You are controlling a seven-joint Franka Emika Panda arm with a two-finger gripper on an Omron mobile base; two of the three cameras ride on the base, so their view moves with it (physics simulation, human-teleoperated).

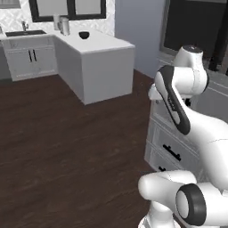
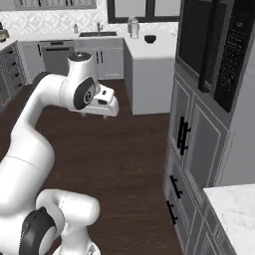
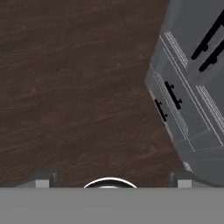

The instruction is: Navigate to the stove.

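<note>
Arm (image 2: pixel 35 129) is seen rising from the base, bent at a raised elbow and folded forward, with the hand (image 2: pixel 102 102) held level above the dark wood floor (image 2: pixel 124 159) and turned downward. The gripper (image 2: pixel 94 115) is pointed at the floor. In the hand view its tips (image 3: pixel 43 179) are set wide apart at the bottom edge with nothing between them, so the gripper (image 3: pixel 112 183) is released.

At the far left a sink (image 1: pixel 24 32) is set in the back counter, under a dark-framed window (image 1: pixel 67 9). To its right a white peninsula counter (image 1: pixel 102 49) juts toward the near side, and a black bowl (image 1: pixel 83 34) is placed on it. A grey panel (image 2: pixel 57 55) is fitted under the far counter left of the sink. It is small and blurred, possibly an appliance front, and whether it belongs to the stove cannot be told.

At the right a tall grey cabinet (image 2: pixel 199 144) with black handles is seen close beside the robot, with a black built-in unit (image 2: pixel 219 50) in it. Its top is cut off by the frame. A corner of marbled counter (image 2: pixel 234 204) is cut off at the near right.
</note>
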